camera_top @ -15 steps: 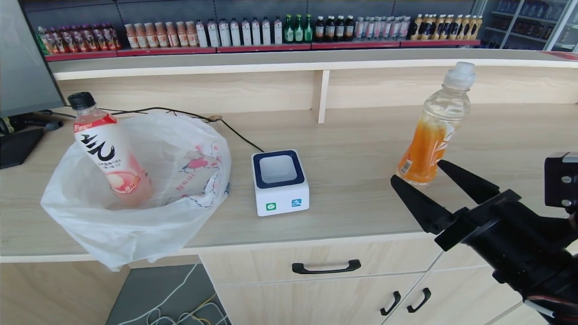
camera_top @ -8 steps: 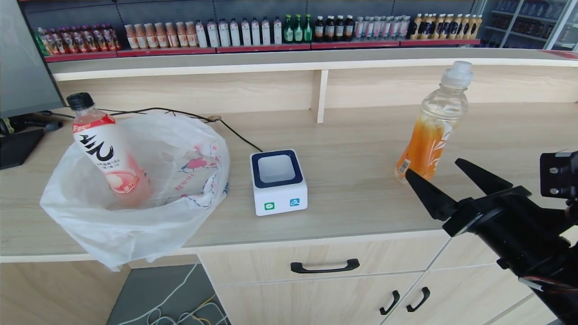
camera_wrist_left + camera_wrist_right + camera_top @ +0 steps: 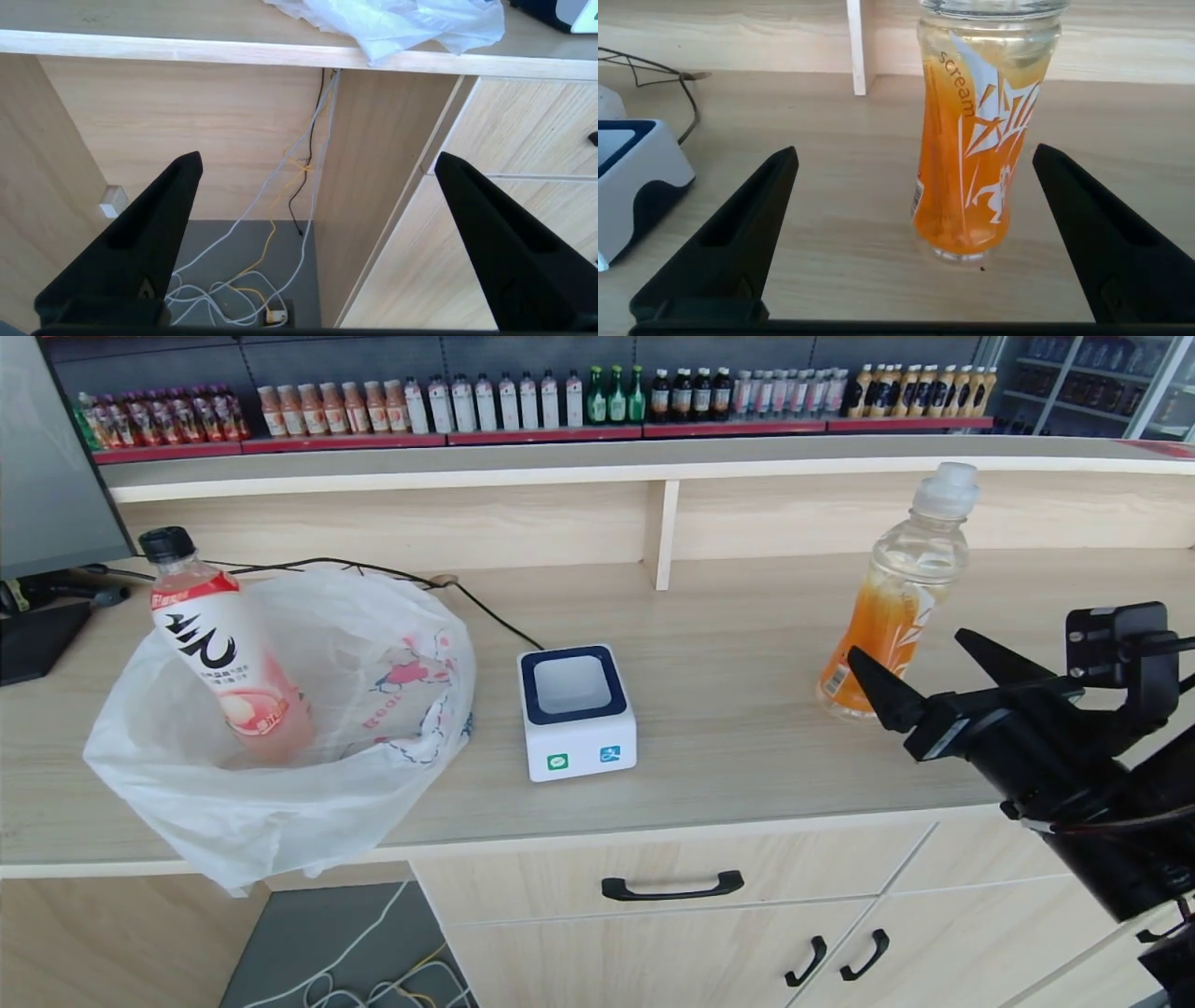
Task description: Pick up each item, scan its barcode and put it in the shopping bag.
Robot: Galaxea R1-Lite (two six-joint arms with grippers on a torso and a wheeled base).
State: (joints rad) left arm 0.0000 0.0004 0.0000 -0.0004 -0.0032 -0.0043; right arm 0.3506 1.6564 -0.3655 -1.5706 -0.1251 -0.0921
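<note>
An orange drink bottle (image 3: 898, 597) (image 3: 979, 140) with a pale cap stands upright on the right of the wooden counter (image 3: 728, 644). My right gripper (image 3: 920, 667) (image 3: 915, 243) is open just in front of the bottle, level with its lower half, fingers apart and nothing between them. A pink drink bottle (image 3: 222, 649) with a black cap leans inside the white shopping bag (image 3: 373, 728) on the left. The white barcode scanner (image 3: 577, 711) (image 3: 631, 191) sits between bag and orange bottle. My left gripper (image 3: 322, 238) is open below the counter's edge, under the bag (image 3: 392, 23).
A black cable (image 3: 373, 567) runs behind the bag to the scanner. A dark monitor (image 3: 47, 457) stands at the far left. A raised shelf with a divider (image 3: 661, 532) backs the counter. Drawers with black handles (image 3: 672, 887) lie below. Wires (image 3: 280, 187) hang under the counter.
My right gripper has moved forward, toward the orange bottle's base, staying open. The bottles, bag and scanner have not moved.
</note>
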